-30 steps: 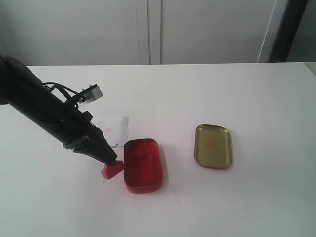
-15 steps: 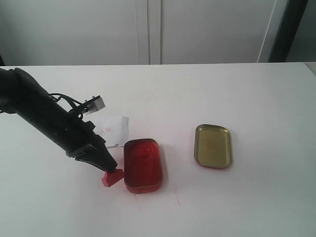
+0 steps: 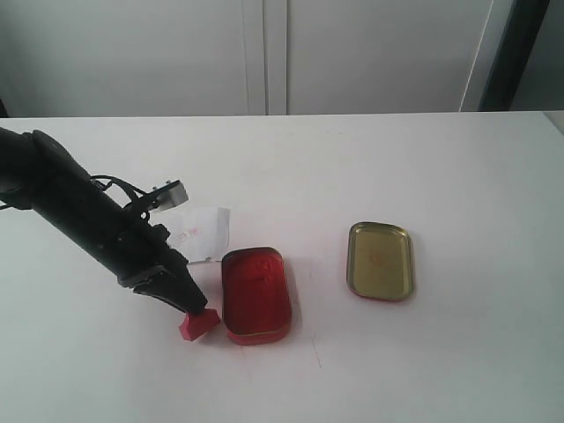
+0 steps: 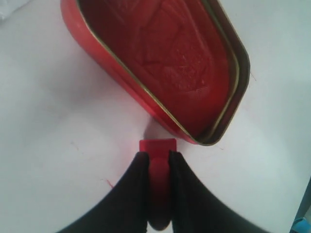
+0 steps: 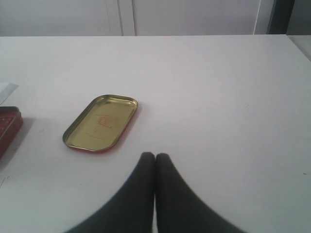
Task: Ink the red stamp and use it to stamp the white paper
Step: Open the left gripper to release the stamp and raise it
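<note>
Pinching the red stamp (image 4: 157,145) by its handle, left gripper (image 4: 158,157) sits beside the ink tin (image 4: 109,73); right gripper (image 5: 155,158) pressed together.

Smooth red plastic stamp (image 3: 199,323); red ink tin (image 3: 256,338) with brassy metal rim and textured matt pad; lid (image 3: 381,260), glossy gold-toned metal inside; thin matt white paper (image 3: 203,231); smooth white tabletop (image 3: 397,159).
</note>
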Robot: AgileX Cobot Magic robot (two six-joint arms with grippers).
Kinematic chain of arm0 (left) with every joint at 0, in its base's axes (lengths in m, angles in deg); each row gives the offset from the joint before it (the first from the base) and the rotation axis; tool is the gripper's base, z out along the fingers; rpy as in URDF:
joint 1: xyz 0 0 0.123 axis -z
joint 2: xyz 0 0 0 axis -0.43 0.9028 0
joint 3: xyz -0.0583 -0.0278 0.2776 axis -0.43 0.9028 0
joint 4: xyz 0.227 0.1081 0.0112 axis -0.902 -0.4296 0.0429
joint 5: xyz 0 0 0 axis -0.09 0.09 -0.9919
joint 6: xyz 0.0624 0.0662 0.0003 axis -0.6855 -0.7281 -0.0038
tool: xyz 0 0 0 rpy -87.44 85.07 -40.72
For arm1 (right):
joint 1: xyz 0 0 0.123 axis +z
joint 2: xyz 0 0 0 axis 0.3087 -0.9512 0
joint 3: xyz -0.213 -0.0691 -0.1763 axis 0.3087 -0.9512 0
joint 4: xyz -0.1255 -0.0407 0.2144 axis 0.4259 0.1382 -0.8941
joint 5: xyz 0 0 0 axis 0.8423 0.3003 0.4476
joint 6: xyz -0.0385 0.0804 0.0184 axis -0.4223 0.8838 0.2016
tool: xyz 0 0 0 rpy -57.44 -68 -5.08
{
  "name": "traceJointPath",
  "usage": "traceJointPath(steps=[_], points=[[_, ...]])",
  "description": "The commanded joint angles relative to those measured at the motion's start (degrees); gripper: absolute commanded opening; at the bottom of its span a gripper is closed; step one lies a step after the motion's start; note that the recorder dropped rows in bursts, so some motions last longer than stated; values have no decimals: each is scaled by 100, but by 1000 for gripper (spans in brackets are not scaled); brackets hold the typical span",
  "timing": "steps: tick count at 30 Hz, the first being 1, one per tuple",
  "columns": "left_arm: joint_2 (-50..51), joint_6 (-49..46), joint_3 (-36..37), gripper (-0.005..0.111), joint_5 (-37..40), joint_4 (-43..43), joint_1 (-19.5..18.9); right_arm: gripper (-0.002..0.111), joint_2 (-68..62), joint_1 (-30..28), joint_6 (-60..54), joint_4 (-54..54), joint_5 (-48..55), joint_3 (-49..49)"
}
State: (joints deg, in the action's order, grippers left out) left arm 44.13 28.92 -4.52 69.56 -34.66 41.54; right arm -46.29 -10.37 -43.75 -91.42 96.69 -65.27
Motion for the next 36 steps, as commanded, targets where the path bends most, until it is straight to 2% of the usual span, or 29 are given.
traceJointPath(steps=[1, 9, 10, 13, 15, 19, 23, 27, 36], points=[[11, -64, 46, 0, -10, 66, -6, 0, 28, -32, -9, -8, -81, -33], [11, -64, 46, 2, -44, 40, -6, 0, 28, -32, -9, -8, -81, -33], [11, -64, 46, 5, -57, 40, -6, 0, 28, -32, -9, -8, -81, -33], [11, -64, 46, 29, -94, 26, -6, 0, 28, -32, -9, -8, -81, -33], [11, -64, 46, 39, -126, -6, -6, 0, 28, -32, -9, -8, -81, -33], [11, 65, 46, 50, -260, -352, -6, 0, 28, -32, -9, -8, -81, -33], [1, 257, 46, 52, -487, -758, -58, 0, 28, -32, -9, -8, -81, -33], [-132, 257, 46, 52, -499, -765, -326, 0, 28, -32, -9, -8, -81, -33], [-631, 257, 46, 51, -462, -780, -391, 0, 28, -32, -9, -8, -81, -33]])
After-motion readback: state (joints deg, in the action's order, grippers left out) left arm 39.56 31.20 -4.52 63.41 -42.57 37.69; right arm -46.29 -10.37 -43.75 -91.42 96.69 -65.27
